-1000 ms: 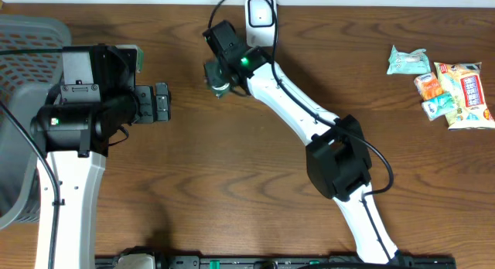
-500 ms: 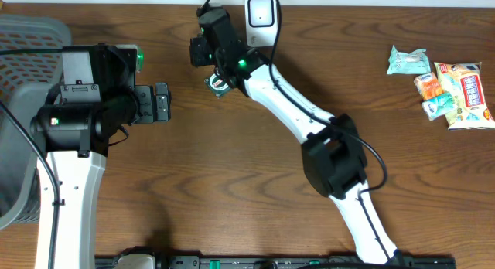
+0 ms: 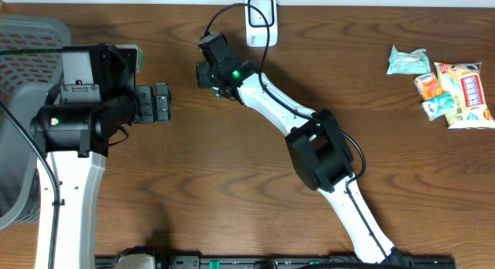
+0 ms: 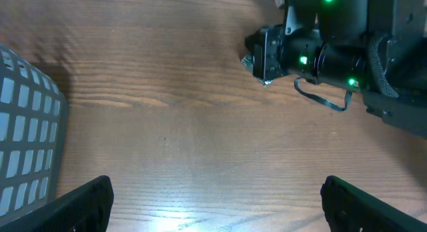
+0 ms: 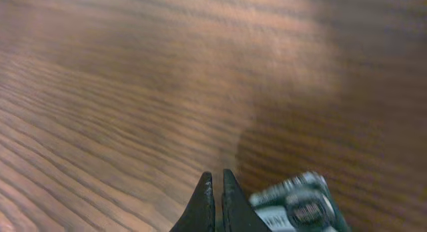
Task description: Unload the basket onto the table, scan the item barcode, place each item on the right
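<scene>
**Right jaws.** Closed, tips meeting, in the upper centre of the overhead view, low over the counter point(image 3: 232, 184).

**Item.** A small green-and-white packet point(image 5: 297, 204), blurred, at the bottom edge of my right wrist view, just right of the closed fingers point(image 5: 208, 204). In the left wrist view it shows as a pale scrap at those jaws' tip, top centre. I cannot tell whether a corner of it is pinched or whether it only lies against the fingers. No barcode is legible.

**Left jaws.** Wide open and holding nothing. The two fingertips point(image 4: 87, 199) sit at the bottom corners of the left wrist view with bare wood between them.

**Scanner.** A white unit point(image 3: 261, 11) at the top edge of the overhead view, just right of and above the right jaws, near but not touching.

**Other stock.** A grey basket point(image 3: 19, 37) at far left, and a cluster of snack packets point(image 3: 445, 83) at upper right, well apart from both arms.

**Progress, my estimate.**
- Done: the item is near the scanner.
- Not confirmed: nothing shows a completed read.
- Left to do: turn the coded face to the scanner window and hold it steady there.
- Status: mid-task.
</scene>
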### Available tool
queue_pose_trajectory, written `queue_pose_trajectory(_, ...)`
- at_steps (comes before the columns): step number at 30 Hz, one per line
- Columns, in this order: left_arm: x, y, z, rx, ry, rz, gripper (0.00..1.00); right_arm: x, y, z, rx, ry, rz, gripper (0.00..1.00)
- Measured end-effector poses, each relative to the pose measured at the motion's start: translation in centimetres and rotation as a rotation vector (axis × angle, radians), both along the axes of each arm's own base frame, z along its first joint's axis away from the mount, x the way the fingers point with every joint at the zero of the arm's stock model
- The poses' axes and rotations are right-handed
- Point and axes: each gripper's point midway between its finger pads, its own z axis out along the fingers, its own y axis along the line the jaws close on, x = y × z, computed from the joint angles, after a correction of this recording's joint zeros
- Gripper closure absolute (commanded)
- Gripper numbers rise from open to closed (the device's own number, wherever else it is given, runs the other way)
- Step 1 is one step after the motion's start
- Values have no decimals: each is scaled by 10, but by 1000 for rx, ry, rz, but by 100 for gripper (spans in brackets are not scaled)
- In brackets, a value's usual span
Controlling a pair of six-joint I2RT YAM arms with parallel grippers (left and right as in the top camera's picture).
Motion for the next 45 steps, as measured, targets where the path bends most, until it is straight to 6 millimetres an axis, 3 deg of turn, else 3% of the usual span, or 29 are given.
queue_pose_trajectory(7,0,0,0,0,0,0,2,-18,-21,-9,-115,81,-2,99)
queue_pose_trajectory(11,0,0,0,0,0,0,2,-47,-50,-26,-242,217,-6,99)
queue_pose_trajectory(18,0,0,0,0,0,0,2,-75,-84,-18,-362,323,-21,99)
queue_pose_trajectory(21,0,0,0,0,0,0,2,-73,-92,-3,-369,308,-37,99)
queue_pose_trajectory(28,0,0,0,0,0,0,2,-54,-107,61,-335,181,-91,98)
queue_pose_trajectory(31,0,0,0,0,0,0,2,-47,-113,77,-323,144,-112,95)
queue_pose_trajectory(34,0,0,0,0,0,0,2,-38,-112,80,-304,116,-126,94)
queue_pose_trajectory(40,0,0,0,0,0,0,2,-9,-92,83,-218,9,-141,99)
queue_pose_trajectory(45,0,0,0,0,0,0,2,3,-85,51,-217,7,-142,99)
